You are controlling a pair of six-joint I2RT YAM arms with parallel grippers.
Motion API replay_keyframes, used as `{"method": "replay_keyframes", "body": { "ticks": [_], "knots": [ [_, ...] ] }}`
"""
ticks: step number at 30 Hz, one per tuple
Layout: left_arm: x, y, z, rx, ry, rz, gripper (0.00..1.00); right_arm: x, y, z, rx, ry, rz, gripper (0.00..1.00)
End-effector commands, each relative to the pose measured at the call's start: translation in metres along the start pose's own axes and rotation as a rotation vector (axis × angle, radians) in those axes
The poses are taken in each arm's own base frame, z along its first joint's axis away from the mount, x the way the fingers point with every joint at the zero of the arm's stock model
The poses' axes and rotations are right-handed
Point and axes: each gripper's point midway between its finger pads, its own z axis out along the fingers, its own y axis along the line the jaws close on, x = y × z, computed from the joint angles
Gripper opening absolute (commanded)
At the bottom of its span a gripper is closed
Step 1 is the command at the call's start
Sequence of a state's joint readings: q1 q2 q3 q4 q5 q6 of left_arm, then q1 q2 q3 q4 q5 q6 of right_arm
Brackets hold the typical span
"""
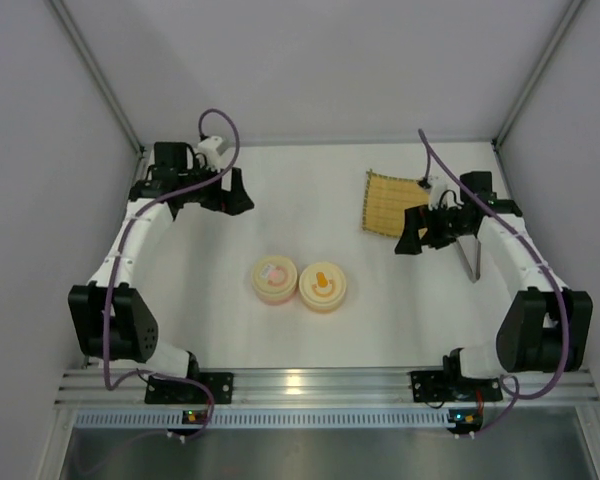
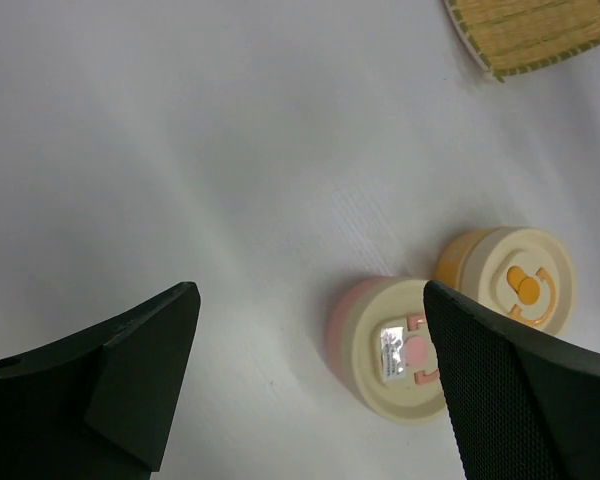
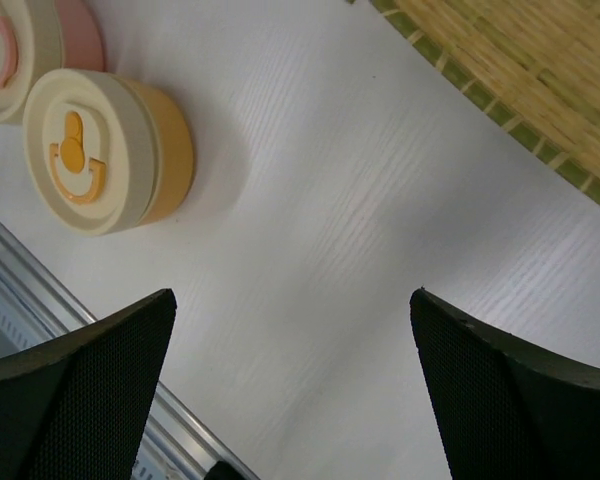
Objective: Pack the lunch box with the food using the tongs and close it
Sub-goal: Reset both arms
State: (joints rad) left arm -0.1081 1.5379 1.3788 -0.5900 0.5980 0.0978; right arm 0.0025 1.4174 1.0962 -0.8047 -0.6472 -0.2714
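Observation:
The lunch box stands mid-table as two round cream bowls side by side, each with a flat lid on top: the pink-rimmed bowl (image 1: 274,279) (image 2: 395,350) (image 3: 20,45) and the orange-rimmed bowl (image 1: 322,286) (image 2: 508,280) (image 3: 105,150). The grey metal tongs (image 1: 469,258) lie on the table at the right, beside the right arm. No food shows in any view. My left gripper (image 1: 235,195) (image 2: 310,292) hangs open and empty, back left of the bowls. My right gripper (image 1: 412,234) (image 3: 291,296) is open and empty too, between the mat and the tongs.
A square woven bamboo mat (image 1: 393,203) (image 2: 535,30) (image 3: 520,90) lies at the back right with nothing on it. An aluminium rail (image 1: 300,385) (image 3: 40,290) runs along the near table edge. Grey walls close in the left, right and back.

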Motion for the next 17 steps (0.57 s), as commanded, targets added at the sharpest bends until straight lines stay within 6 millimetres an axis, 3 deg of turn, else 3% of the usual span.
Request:
{"method": "replay_keyframes", "body": {
  "ticks": [1, 2, 4, 5, 8, 13, 17],
  "knots": [
    [0.023, 0.021, -0.018, -0.079, 0.019, -0.065, 0.98, -0.035, -0.02, -0.028, 0.111, -0.16, -0.007, 0.99],
    [0.03, 0.033, -0.025, -0.107, 0.02, -0.083, 0.98, -0.036, -0.023, -0.03, 0.129, -0.182, 0.002, 0.99],
    [0.066, 0.062, -0.036, -0.172, 0.046, -0.164, 0.98, -0.036, -0.039, -0.04, 0.187, -0.212, 0.024, 0.99],
    [0.064, 0.068, -0.041, -0.19, 0.03, -0.165, 0.98, -0.036, -0.04, -0.041, 0.2, -0.216, 0.019, 0.99],
    [0.091, 0.093, -0.054, -0.263, 0.035, -0.189, 0.98, -0.029, -0.051, -0.043, 0.24, -0.209, 0.03, 0.99],
    [0.127, 0.11, -0.067, -0.364, 0.062, -0.177, 0.98, -0.015, -0.06, -0.042, 0.276, -0.192, 0.035, 0.99],
    [0.133, 0.109, -0.071, -0.383, 0.05, -0.133, 0.98, -0.01, -0.061, -0.04, 0.279, -0.185, 0.037, 0.99]
  ]
}}
